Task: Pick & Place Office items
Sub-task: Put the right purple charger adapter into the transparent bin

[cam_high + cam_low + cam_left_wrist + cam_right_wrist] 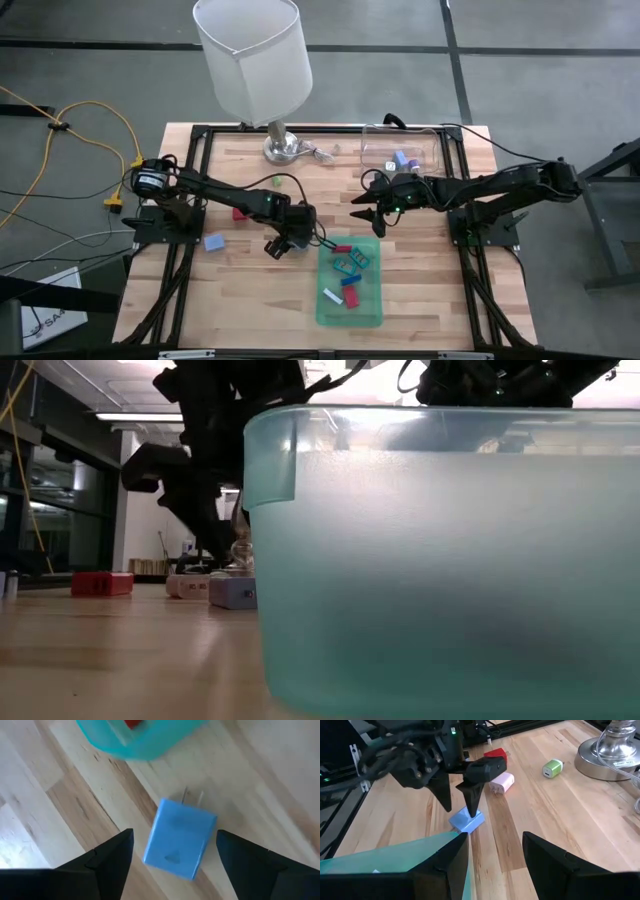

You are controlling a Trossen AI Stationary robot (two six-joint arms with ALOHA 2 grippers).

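Observation:
A blue plug block (180, 840) lies flat on the wooden table beside the green tray's far left corner (445, 840). My left gripper (175, 834) stands open over it, pointing steeply down, one finger on each side with wood showing in both gaps. In the high view this gripper (283, 243) hides the block. My right gripper (365, 215) hovers open with nothing between its fingers, near the tray's far edge. Loose on the table lie a pink piece (501, 782), a red one (495, 756), a green one (552, 768) and another blue block (213, 242).
The green tray (325, 310) holds several red, blue, teal and white pieces. A clear container (430, 140) with a few pieces stands at the far right. A lamp (255, 60) stands on its metal base (283, 148) at the far edge.

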